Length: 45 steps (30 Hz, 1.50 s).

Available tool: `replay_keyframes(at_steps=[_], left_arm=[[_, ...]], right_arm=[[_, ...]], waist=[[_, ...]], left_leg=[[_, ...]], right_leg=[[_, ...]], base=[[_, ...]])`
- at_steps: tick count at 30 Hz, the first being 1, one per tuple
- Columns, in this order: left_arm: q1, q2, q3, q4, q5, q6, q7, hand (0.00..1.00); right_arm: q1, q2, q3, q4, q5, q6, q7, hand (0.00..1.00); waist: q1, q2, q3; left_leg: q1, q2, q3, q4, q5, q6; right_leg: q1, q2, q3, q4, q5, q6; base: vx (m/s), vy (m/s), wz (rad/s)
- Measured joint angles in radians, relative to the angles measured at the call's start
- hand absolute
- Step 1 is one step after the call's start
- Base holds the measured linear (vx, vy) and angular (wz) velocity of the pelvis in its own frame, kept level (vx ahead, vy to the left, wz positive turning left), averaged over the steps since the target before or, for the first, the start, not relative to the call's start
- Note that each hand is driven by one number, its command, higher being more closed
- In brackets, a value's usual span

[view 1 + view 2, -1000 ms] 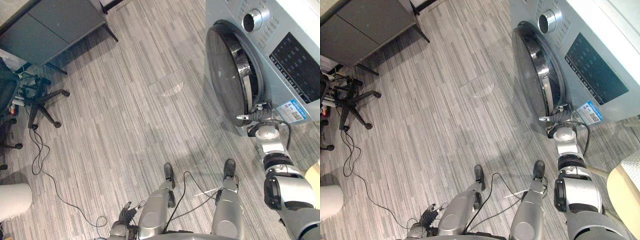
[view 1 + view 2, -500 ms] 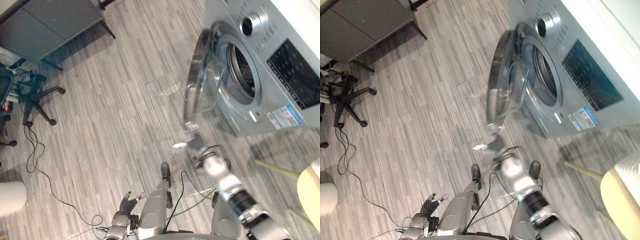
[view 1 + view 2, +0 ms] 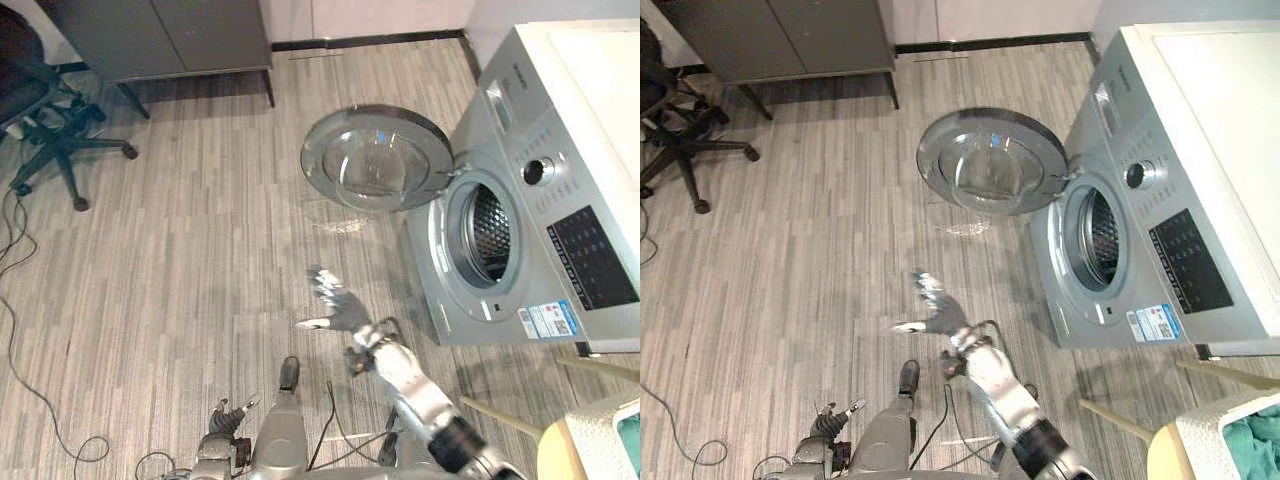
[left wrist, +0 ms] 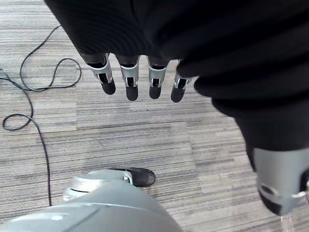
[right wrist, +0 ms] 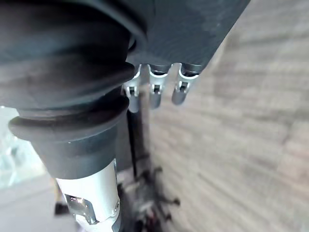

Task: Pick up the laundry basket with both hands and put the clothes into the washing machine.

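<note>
Laundry basket (image 3: pixel 1212 445) is not yet picked up, so the task looks barely begun: only the washer's door is open, and lifting, carrying and loading are all left. At the floor's far left edge an office chair (image 3: pixel 55 130) stands beside a grey cabinet (image 3: pixel 170 35), both well apart from the work. The left hand (image 4: pixel 129 82) hangs low over the floor's near edge, fingers straight and relaxed, holding nothing. Further right, the right hand (image 3: pixel 338 308) is raised over bare floor with fingers spread wide, empty too, near the machine but touching nothing. The round door (image 3: pixel 375 160) of the washing machine (image 3: pixel 530 120) stands swung wide, leaving the drum opening (image 3: pixel 487 245) clear. At the floor's near right corner the white basket seems to rest on a pale seat (image 3: pixel 1162 460), teal clothes (image 3: pixel 1255 425) inside, to the right of both hands. That seat's wooden legs (image 3: pixel 1115 418) jut toward the machine and, I judge, could hinder stepping in; the open door also narrows the approach
</note>
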Motion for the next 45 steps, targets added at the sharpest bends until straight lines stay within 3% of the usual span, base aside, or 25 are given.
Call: replay_keyframes(at_steps=[2, 4, 5, 6, 7, 9, 10, 13, 14, 15, 16, 17, 18, 19, 20, 21, 24, 26, 28, 31, 36, 41, 45], left_arm=[[-0.086, 0.019, -0.031, 0.024, 0.004, 0.006, 0.0, 0.0], [-0.24, 0.071, -0.048, 0.047, -0.002, 0.011, 0.002, 0.0], [-0.374, 0.14, -0.047, 0.065, -0.027, 0.011, 0.005, 0.0], [-0.424, 0.177, -0.045, 0.065, -0.048, 0.01, 0.008, 0.0], [-0.536, 0.255, -0.042, 0.071, -0.088, 0.008, 0.019, 0.0], [-0.697, 0.368, -0.039, 0.074, -0.162, -0.001, 0.036, 0.0], [-0.767, 0.407, -0.036, 0.073, -0.193, -0.012, 0.046, 0.0], [-0.909, 0.48, -0.02, 0.041, -0.278, -0.038, 0.047, 0.0], [-0.959, 0.503, -0.011, 0.0, -0.317, -0.047, 0.039, 0.0], [-0.99, 0.51, -0.012, -0.02, -0.332, -0.051, 0.031, 0.0], [-1.026, 0.515, -0.012, -0.025, -0.342, -0.051, 0.022, 0.0], [-1.066, 0.526, -0.012, -0.028, -0.36, -0.051, 0.021, 0.0], [-1.083, 0.533, -0.012, -0.028, -0.372, -0.051, 0.022, 0.0], [-1.109, 0.547, -0.015, -0.028, -0.395, -0.048, 0.022, 0.0], [-1.14, 0.555, -0.013, -0.029, -0.414, -0.047, 0.023, 0.0], [-1.159, 0.557, -0.011, -0.03, -0.43, -0.047, 0.023, 0.0], [-1.191, 0.564, -0.012, -0.075, -0.518, -0.043, 0.019, 0.0], [-1.212, 0.561, -0.013, -0.087, -0.576, -0.046, 0.018, 0.0], [-1.217, 0.558, -0.004, -0.082, -0.685, -0.04, 0.017, 0.0], [-1.217, 0.55, 0.008, -0.082, -0.753, -0.04, -0.004, 0.0], [-1.213, 0.538, 0.067, -0.082, -0.832, -0.024, -0.018, 0.0], [-1.165, 0.542, 0.158, -0.086, -0.841, -0.031, -0.016, 0.0], [-1.097, 0.544, 0.204, -0.098, -0.84, -0.034, -0.019, 0.0]], right_arm=[[0.059, -0.028, -0.06, -0.018, -0.007, 0.005, -0.018, 0.0], [0.134, -0.031, -0.12, -0.082, -0.006, 0.008, -0.034, 0.0], [0.193, -0.029, -0.147, -0.131, -0.004, 0.007, -0.04, 0.0], [0.212, -0.026, -0.154, -0.143, 0.003, 0.006, -0.04, 0.0], [0.249, -0.013, -0.171, -0.168, 0.007, 0.004, -0.041, 0.0], [0.3, 0.005, -0.182, -0.185, 0.016, 0.002, -0.042, 0.0], [0.328, 0.008, -0.181, -0.197, 0.017, 0.002, -0.043, 0.0], [0.413, 0.012, -0.168, -0.242, 0.023, 0.002, -0.034, 0.0], [0.47, 0.016, -0.167, -0.295, 0.024, 0.002, -0.017, 0.0], [0.501, 0.017, -0.17, -0.33, 0.028, 0.001, -0.01, 0.0], [0.522, 0.017, -0.172, -0.349, 0.039, 0.0, -0.005, 0.0], [0.525, 0.019, -0.172, -0.354, 0.046, 0.001, 0.002, 0.0], [0.528, 0.019, -0.172, -0.358, 0.048, 0.001, 0.008, 0.0], [0.549, 0.031, -0.174, -0.367, 0.052, -0.004, 0.01, 0.0], [0.561, 0.044, -0.184, -0.369, 0.057, -0.013, 0.01, 0.0], [0.563, 0.047, -0.188, -0.369, 0.063, -0.013, 0.01, 0.0], [0.564, 0.048, -0.213, -0.369, 0.085, -0.013, 0.01, 0.0], [0.566, 0.048, -0.227, -0.37, 0.101, -0.013, 0.01, 0.0], [0.57, 0.048, -0.238, -0.38, 0.129, -0.013, 0.012, 0.0], [0.587, 0.048, -0.238, -0.404, 0.142, -0.013, 0.031, 0.0], [0.619, 0.049, -0.238, -0.399, 0.168, -0.01, 0.037, 0.0], [0.619, 0.049, -0.242, -0.394, 0.17, -0.01, 0.051, 0.0], [0.619, 0.048, -0.243, -0.39, 0.17, -0.01, 0.051, 0.0]], waist=[[-0.027, -0.027, 0.001], [-0.051, -0.083, 0.017], [-0.074, -0.136, 0.029], [-0.085, -0.155, 0.032], [-0.113, -0.196, 0.046], [-0.144, -0.242, 0.051], [-0.154, -0.248, 0.053], [-0.153, -0.237, 0.064], [-0.15, -0.236, 0.064], [-0.151, -0.237, 0.064], [-0.152, -0.236, 0.064], [-0.148, -0.219, 0.074], [-0.147, -0.225, 0.071], [-0.142, -0.239, 0.06], [-0.137, -0.232, 0.065], [-0.136, -0.24, 0.059], [-0.132, -0.214, 0.072], [-0.132, -0.211, 0.07], [-0.13, -0.207, 0.072], [-0.129, -0.206, 0.072], [-0.128, -0.206, 0.072], [-0.124, -0.176, 0.053], [-0.108, -0.168, 0.041]], left_leg=[[-0.022, 0.006, 0.024, 0.003, 0.001, -0.001], [-0.037, 0.019, 0.082, 0.014, 0.003, -0.005], [-0.05, 0.031, 0.131, 0.045, -0.005, -0.011], [-0.061, 0.038, 0.145, 0.064, -0.016, -0.015], [-0.082, 0.054, 0.175, 0.118, -0.044, -0.019], [-0.145, 0.09, 0.212, 0.239, -0.107, -0.024], [-0.18, 0.115, 0.225, 0.308, -0.142, -0.028], [-0.269, 0.227, 0.257, 0.527, -0.271, -0.04], [-0.307, 0.286, 0.273, 0.625, -0.328, -0.043], [-0.329, 0.312, 0.283, 0.661, -0.347, -0.039], [-0.348, 0.33, 0.287, 0.676, -0.353, -0.032], [-0.352, 0.366, 0.302, 0.662, -0.348, -0.026], [-0.36, 0.377, 0.308, 0.668, -0.347, -0.029], [-0.376, 0.381, 0.315, 0.696, -0.35, -0.034], [-0.392, 0.39, 0.317, 0.706, -0.35, -0.034], [-0.399, 0.391, 0.315, 0.706, -0.35, -0.034], [-0.401, 0.39, 0.312, 0.694, -0.349, -0.035], [-0.403, 0.39, 0.308, 0.689, -0.349, -0.035], [-0.41, 0.39, 0.294, 0.682, -0.348, -0.035], [-0.431, 0.389, 0.276, 0.659, -0.34, -0.022], [-0.461, 0.374, 0.229, 0.657, -0.328, -0.015], [-0.478, 0.368, 0.201, 0.643, -0.306, -0.016], [-0.477, 0.357, 0.192, 0.627, -0.287, -0.018]], right_leg=[[-0.042, 0.007, 0.032, 0.0, 0.014, -0.004], [-0.097, 0.02, 0.097, 0.001, 0.046, -0.018], [-0.133, 0.032, 0.154, 0.001, 0.065, -0.025], [-0.146, 0.037, 0.169, 0.001, 0.07, -0.028], [-0.167, 0.049, 0.204, 0.001, 0.084, -0.033], [-0.211, 0.072, 0.257, 0.001, 0.103, -0.036], [-0.23, 0.089, 0.277, 0.001, 0.113, -0.039], [-0.258, 0.161, 0.339, 0.001, 0.132, -0.036], [-0.277, 0.193, 0.369, 0.001, 0.126, -0.02], [-0.293, 0.205, 0.376, 0.001, 0.109, 0.004], [-0.309, 0.211, 0.371, 0.001, 0.059, 0.056], [-0.333, 0.227, 0.351, 0.016, 0.003, 0.06], [-0.337, 0.237, 0.336, 0.051, 0.047, 0.013], [-0.323, 0.239, 0.335, 0.04, 0.116, -0.029], [-0.32, 0.243, 0.333, 0.005, 0.139, -0.041], [-0.322, 0.243, 0.327, 0.001, 0.142, -0.042], [-0.324, 0.243, 0.31, 0.001, 0.143, -0.044], [-0.323, 0.243, 0.294, 0.001, 0.145, -0.042], [-0.329, 0.247, 0.284, 0.001, 0.176, -0.037], [-0.351, 0.249, 0.266, -0.001, 0.242, -0.02], [-0.354, 0.242, 0.234, -0.001, 0.247, -0.017], [-0.354, 0.242, 0.207, -0.001, 0.247, -0.017], [-0.353, 0.24, 0.205, -0.001, 0.246, -0.016]], base=[[-0.02, 0.006, -0.53], [-0.02, -0.012, -0.92], [-0.03, -0.031, -1.03], [-0.06, -0.054, -1.06], [-0.06, -0.051, -0.74], [-0.08, -0.069, -0.9], [-0.09, -0.07, -0.96], [-0.11, -0.012, -1.06], [-0.13, 0.077, -0.97], [-0.12, 0.09, -0.95], [-0.05, 0.076, -0.72], [0.01, 0.035, -0.61], [0.12, 0.048, -0.56], [0.19, 0.024, -0.37], [0.18, 0.027, -0.23], [0.09, 0.001, -0.06], [0.05, 0.001, 0.06], [0.03, 0.003, 0.05], [0.0, 0.024, 0.04], [-0.04, 0.053, 0.11], [-0.02, 0.056, 0.18], [0.01, 0.044, 0.13], [-0.01, 0.045, 0.11]])
